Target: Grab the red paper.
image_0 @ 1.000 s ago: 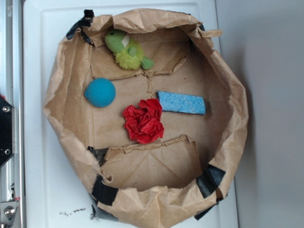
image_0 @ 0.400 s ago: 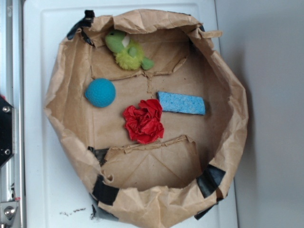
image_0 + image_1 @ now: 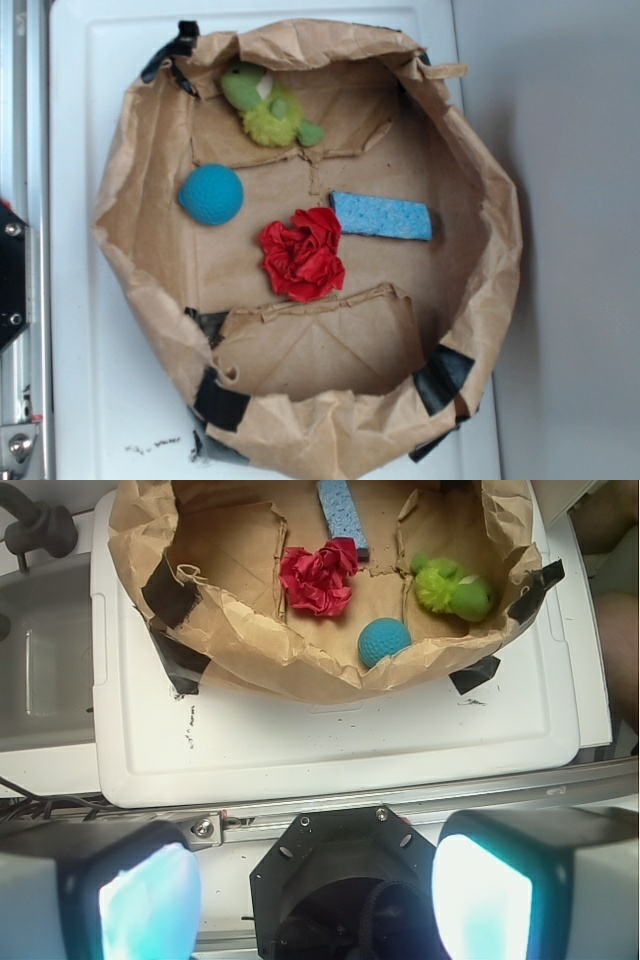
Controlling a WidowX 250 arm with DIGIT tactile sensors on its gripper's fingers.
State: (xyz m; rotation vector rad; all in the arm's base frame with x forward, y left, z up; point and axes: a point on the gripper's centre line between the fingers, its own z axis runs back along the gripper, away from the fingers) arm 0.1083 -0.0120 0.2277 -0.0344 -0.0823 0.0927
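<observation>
Lying crumpled and roundish, without clear long axis, the bright red rose-like wad of wrinkly paper [image 3: 303,255] [image 3: 319,576] sits well ahead of the spread-apart claw [image 3: 315,895], inside a creased brown paper-bag basin [image 3: 480,200] [image 3: 250,640].

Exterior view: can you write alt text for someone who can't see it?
A bright red crumpled paper wad lies mid-floor in a brown paper-bag bin, beside a blue rectangular sponge, with a blue knitted ball and green plush toy nearby.

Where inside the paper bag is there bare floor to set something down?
Free: the right side of the paper bag, beyond the sponge, and the flap below the red paper. Crowded: the middle and upper left, around the blue ball and green toy.
</observation>
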